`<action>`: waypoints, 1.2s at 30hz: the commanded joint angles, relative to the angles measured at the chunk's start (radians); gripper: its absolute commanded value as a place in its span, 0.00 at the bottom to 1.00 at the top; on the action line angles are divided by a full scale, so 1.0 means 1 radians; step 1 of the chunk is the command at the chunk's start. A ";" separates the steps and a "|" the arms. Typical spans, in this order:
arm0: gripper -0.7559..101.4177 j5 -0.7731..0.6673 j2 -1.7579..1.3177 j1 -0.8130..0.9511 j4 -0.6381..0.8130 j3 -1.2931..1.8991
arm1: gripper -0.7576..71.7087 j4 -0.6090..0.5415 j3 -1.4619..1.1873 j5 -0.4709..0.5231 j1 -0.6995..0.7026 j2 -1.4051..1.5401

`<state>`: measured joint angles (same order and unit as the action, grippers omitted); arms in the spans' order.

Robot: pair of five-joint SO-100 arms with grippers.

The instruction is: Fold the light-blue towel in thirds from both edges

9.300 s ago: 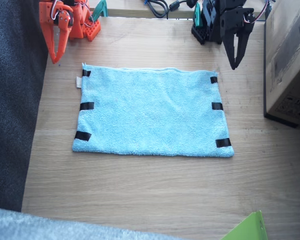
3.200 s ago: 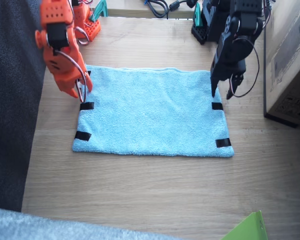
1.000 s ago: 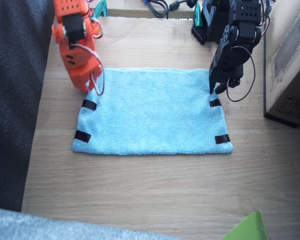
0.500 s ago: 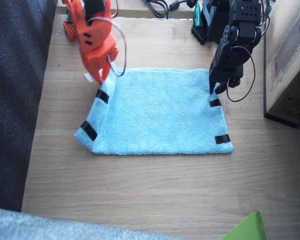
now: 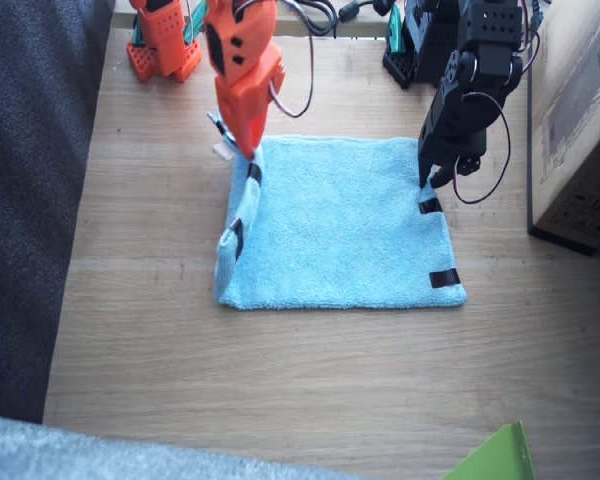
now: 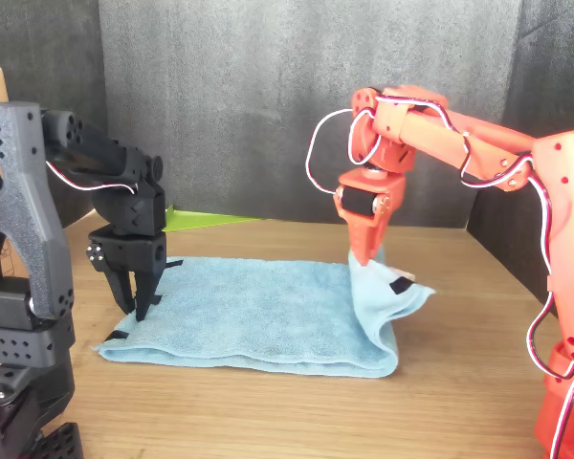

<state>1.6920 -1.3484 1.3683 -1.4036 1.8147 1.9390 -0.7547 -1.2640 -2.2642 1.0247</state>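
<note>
1. Since half a second ago, the right gripper (image 5: 248, 150) has been carried further toward the middle of the light-blue towel (image 5: 350, 225), and the towel's edge (image 5: 236, 232) has been drawn up and inward with it, so that less of the cloth lies flat on the wooden table (image 5: 310, 390).
2. The right gripper, orange, is seen pinched together on the far corner of that edge; in the front view (image 6: 366, 256) the cloth is lifted in a hanging flap below it.
3. Black tape strips (image 5: 238, 238) are visible on the raised fold, and a small white tag (image 5: 223, 151) sticks out just beside the gripped corner.
4. The left gripper (image 5: 432, 182), black, is held at the towel's opposite edge (image 5: 442, 240); in the front view (image 6: 137, 298) its fingers are seen slightly spread, tips down at the cloth.
5. Whether the cloth is actually caught between those fingers cannot be told.
6. The rest of the towel lies flat on the table, between the two arms.
7. A cardboard box (image 5: 577, 120) stands beyond the towel's edge on the left arm's side.
</note>
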 commanded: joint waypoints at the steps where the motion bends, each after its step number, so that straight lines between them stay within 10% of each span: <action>1: 0.01 0.000 -0.038 0.015 -0.003 0.015 | 0.01 0.008 0.067 -0.003 -0.029 -0.008; 9: 0.01 -0.006 -0.058 0.018 0.008 0.034 | 0.11 0.008 0.218 0.005 -0.109 -0.155; 15: 0.01 -0.006 -0.057 0.015 0.008 0.032 | 0.43 0.008 0.262 0.025 -0.178 -0.149; 36: 0.01 -0.002 -0.161 -0.060 -0.078 -0.028 | 0.35 0.005 -0.057 -0.011 0.359 0.017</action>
<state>1.6690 -1.4297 1.3254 -1.4266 1.8300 1.9282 -0.8053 -1.2809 -1.9067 0.9480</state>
